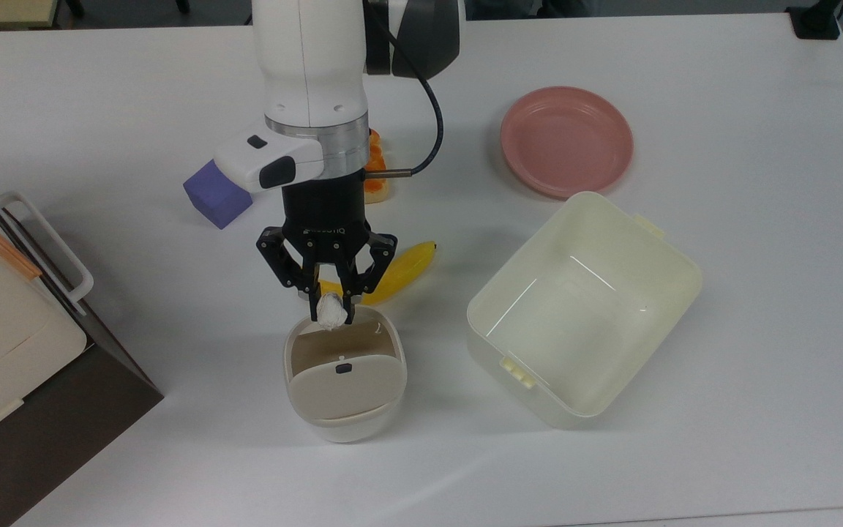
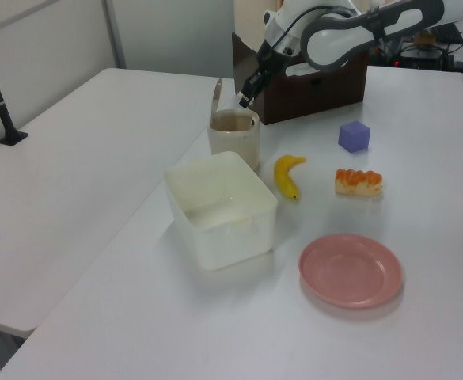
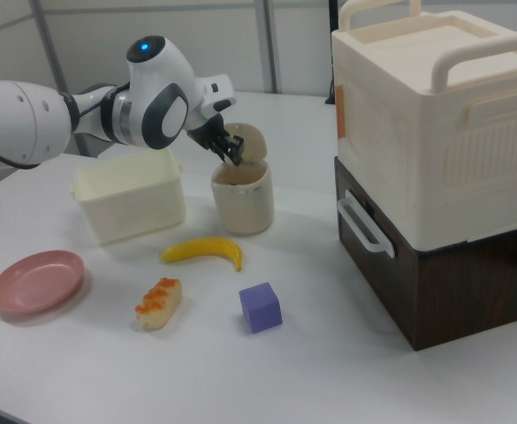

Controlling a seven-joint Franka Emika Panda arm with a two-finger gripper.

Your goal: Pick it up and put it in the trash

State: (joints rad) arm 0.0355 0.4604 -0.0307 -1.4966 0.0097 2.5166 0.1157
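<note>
The crumpled white paper wad point(image 1: 331, 312) is pinched between the black fingers of my gripper point(image 1: 331, 313), which is shut on it. In the top view it hangs just over the far rim of the trash point(image 1: 346, 384), a small white bin whose beige swing lid is tilted open. In the left view my gripper point(image 2: 244, 99) hovers right above the trash point(image 2: 234, 141). In the right view my gripper point(image 3: 234, 157) sits at the top opening of the trash point(image 3: 242, 203).
A banana point(image 1: 405, 265) lies just behind the bin, partly under the arm. Around it are a purple cube point(image 1: 209, 197), an orange-topped bread loaf point(image 1: 376, 176), a pink plate point(image 1: 566, 140) and a cream tub point(image 1: 674, 256). A large cream and brown box point(image 1: 12, 322) fills the top view's left.
</note>
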